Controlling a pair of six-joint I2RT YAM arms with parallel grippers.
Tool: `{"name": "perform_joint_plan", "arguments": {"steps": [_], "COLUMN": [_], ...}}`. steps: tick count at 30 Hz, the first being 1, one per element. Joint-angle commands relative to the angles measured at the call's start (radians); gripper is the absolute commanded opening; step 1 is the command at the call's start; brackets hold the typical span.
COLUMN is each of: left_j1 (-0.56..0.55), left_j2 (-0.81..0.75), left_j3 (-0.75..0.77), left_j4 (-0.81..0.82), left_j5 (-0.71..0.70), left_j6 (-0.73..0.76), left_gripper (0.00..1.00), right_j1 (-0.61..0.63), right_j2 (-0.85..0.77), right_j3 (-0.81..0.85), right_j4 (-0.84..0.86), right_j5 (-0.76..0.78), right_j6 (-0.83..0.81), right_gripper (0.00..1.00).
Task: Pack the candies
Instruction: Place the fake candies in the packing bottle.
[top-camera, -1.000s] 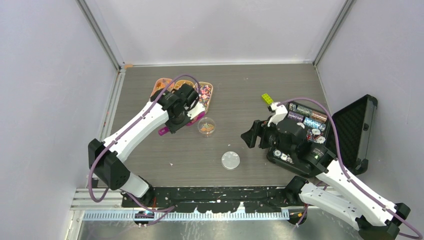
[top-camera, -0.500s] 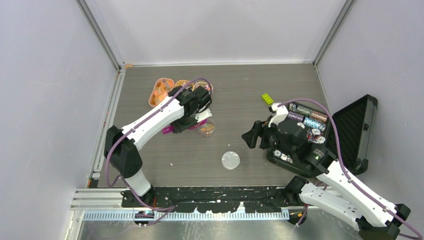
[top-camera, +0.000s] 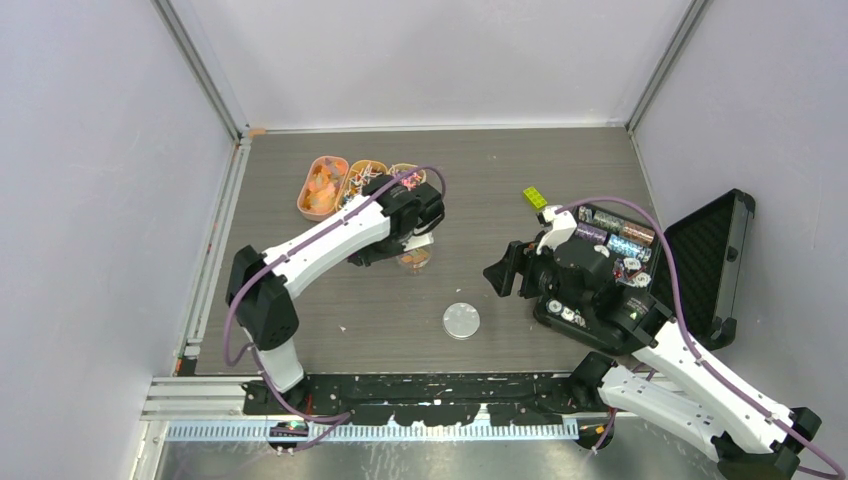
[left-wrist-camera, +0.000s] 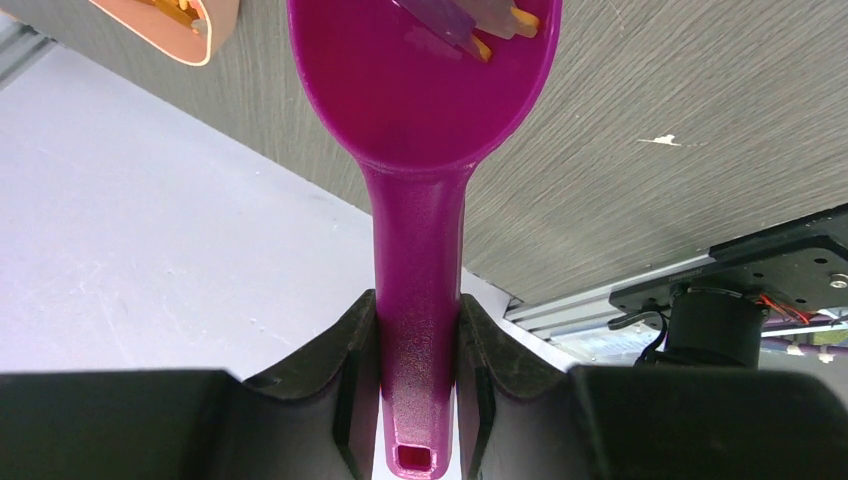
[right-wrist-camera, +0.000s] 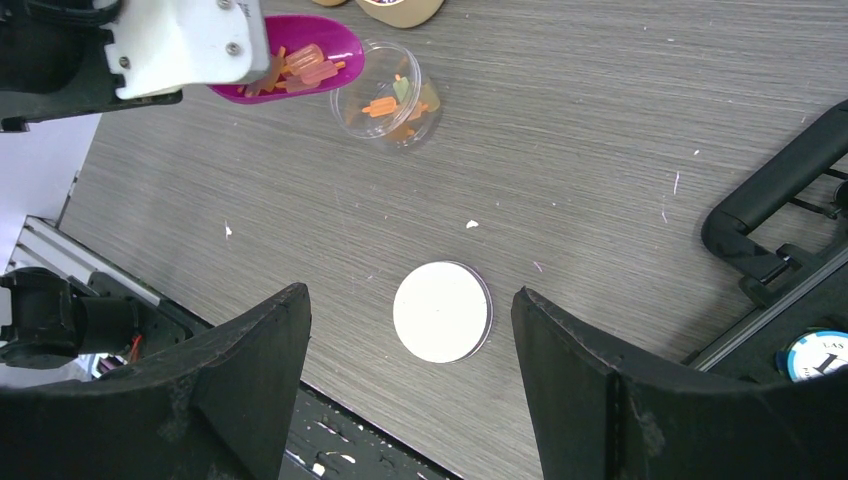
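Observation:
My left gripper (left-wrist-camera: 418, 365) is shut on the handle of a purple scoop (left-wrist-camera: 420, 110). The scoop bowl (right-wrist-camera: 300, 60) holds a few orange candies (right-wrist-camera: 290, 65) and hangs at the left rim of a small clear cup (right-wrist-camera: 390, 105). Some orange candies (right-wrist-camera: 385, 105) lie in that cup. From above, the left arm's wrist (top-camera: 405, 215) covers most of the scoop and part of the cup (top-camera: 415, 260). Three peach trays of candies (top-camera: 325, 185) lie behind it. My right gripper (right-wrist-camera: 408, 330) stands open above the cup's white round lid (right-wrist-camera: 441, 312), apart from it.
An open black case (top-camera: 700, 260) with poker chips lies at the right, under the right arm. A yellow-green brick (top-camera: 535, 197) lies just behind it. The lid (top-camera: 461, 321) lies flat near the table's front edge, and the metal rail (top-camera: 400, 385) runs along that edge.
The left wrist has turned, with the gripper barely moving and the loaded scoop still by the cup. The right arm has not moved.

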Motion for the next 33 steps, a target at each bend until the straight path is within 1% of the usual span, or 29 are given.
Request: {"name": "perform_joint_plan", "arguments": {"steps": [1,10,15,33], "left_j1": [-0.017,-0.047,-0.054,-0.095], "left_j2": [0.037,0.074,0.085,0.116], "left_j3": [0.055,0.073,0.07,0.04], "left_j4": [-0.068,-0.101,-0.102,-0.12], "left_j5": [-0.073,-0.136,-0.135,-0.275], "left_j6": [-0.005,-0.004,-0.005,-0.015], "left_gripper": [0.0,0.0,0.0,0.0], "right_j1": [0.0,0.0,0.0,0.0], "right_j2": [0.003,0.011,0.019,0.018], "right_j3": [0.013,0.014,0.012,0.003], "right_j4": [0.029,0.03,0.035,0.035], "right_j5": [0.014,0.018,0.017,0.016], "right_j6": [-0.001,-0.004,-0.005,0.006], "right_gripper": [0.78,0.78,0.78,0.78]}}
